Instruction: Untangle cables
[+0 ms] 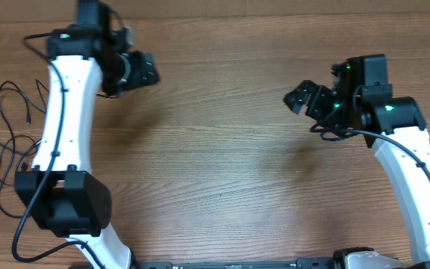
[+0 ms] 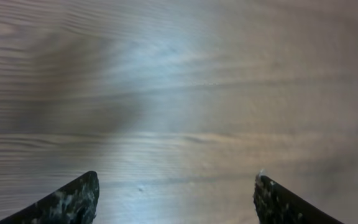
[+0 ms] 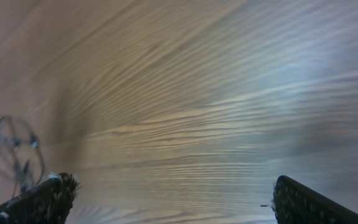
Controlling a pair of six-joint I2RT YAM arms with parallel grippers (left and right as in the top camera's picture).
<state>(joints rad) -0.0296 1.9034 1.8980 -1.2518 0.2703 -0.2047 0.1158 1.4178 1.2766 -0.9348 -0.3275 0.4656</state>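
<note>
The cables (image 1: 9, 146) are thin black cords lying in loose overlapping loops at the table's far left, partly hidden behind my left arm. One small plug end (image 1: 27, 119) points inward. The right wrist view catches them as a faint blurred tangle (image 3: 12, 149) at its left edge. My left gripper (image 1: 152, 72) hovers over bare wood near the back, well right of the cables. Its fingers (image 2: 73, 199) stand wide apart and the left gripper (image 2: 176, 182) is open with nothing between them. My right gripper (image 1: 298, 99) is at the right side, and the right gripper (image 3: 174, 182) is open and empty too.
The wooden table (image 1: 215, 164) stretches between the two arms. My left arm's white link (image 1: 62, 112) and black base joint (image 1: 66, 198) stand right beside the cords. A thicker black arm cable (image 1: 21, 224) curves by the left base.
</note>
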